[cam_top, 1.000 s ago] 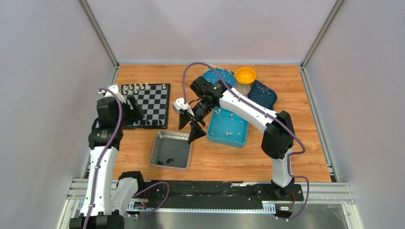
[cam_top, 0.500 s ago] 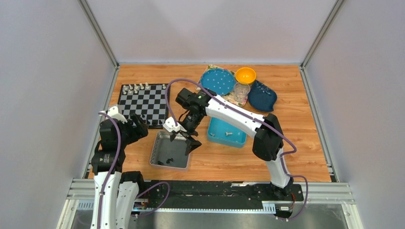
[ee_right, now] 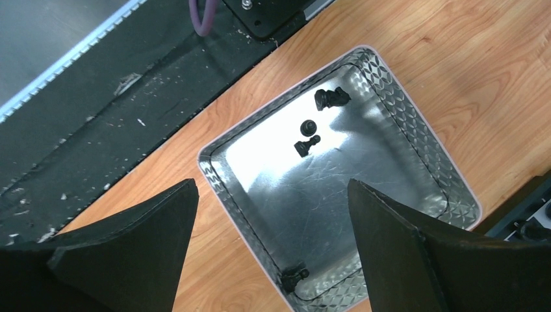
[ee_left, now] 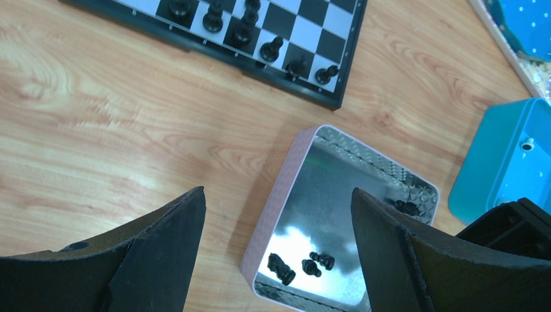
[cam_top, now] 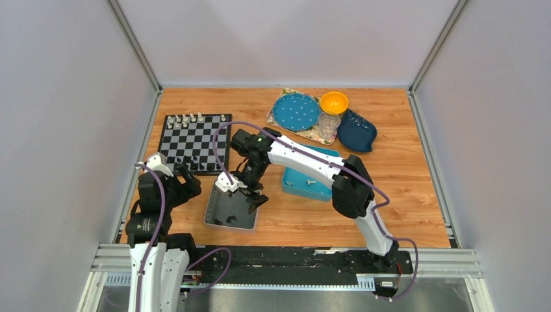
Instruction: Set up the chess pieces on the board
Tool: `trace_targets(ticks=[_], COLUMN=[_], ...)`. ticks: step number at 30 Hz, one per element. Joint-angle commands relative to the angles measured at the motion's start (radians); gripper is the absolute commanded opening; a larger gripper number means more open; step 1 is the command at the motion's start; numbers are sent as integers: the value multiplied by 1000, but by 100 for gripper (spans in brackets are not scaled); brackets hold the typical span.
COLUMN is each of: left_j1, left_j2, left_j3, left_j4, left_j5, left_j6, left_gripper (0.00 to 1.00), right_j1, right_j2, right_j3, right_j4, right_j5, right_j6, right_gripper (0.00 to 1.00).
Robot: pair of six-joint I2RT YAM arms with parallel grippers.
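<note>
The checkered board [cam_top: 195,140] lies at the far left, with cream chess pieces [cam_top: 185,119] along its far row and black ones [cam_top: 188,159] on its near rows. Several loose black pieces [ee_right: 307,143] lie in the silver tray [cam_top: 211,208] near the middle. My right gripper [cam_top: 243,193] hangs open over this tray's far edge, holding nothing. My left gripper [cam_top: 185,179] stands open above the wood between board and tray, also with nothing in it. In the left wrist view the tray's black pieces [ee_left: 305,263] show between the fingers.
A blue tray [cam_top: 312,185] holding cream pieces sits right of the silver tray, partly under the right arm. A dotted blue plate [cam_top: 295,110], an orange bowl [cam_top: 334,102], a glass [cam_top: 329,122] and a dark blue bowl [cam_top: 356,130] stand at the back right.
The right arm moved a little nearer and lower over the silver tray. The left arm drew back from the board toward the near edge.
</note>
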Motion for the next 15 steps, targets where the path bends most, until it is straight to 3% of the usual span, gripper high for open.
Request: trace_targets(ticks=[1, 12, 15], left_j1=[5, 5, 5], left_j2=[-25, -65, -79], left_j3=[-39, -112, -114], left_j4=[-16, -18, -30], left_j5=[2, 35, 15], left_j6=[-62, -144, -157], left_gripper=[89, 87, 86], right_j1=[19, 56, 68], right_j2=[31, 134, 134], right_j3=[-1, 18, -4], right_j4=[114, 198, 241], right_j5=[41, 105, 131], right_j6=[-12, 74, 150], right_gripper=[84, 55, 51])
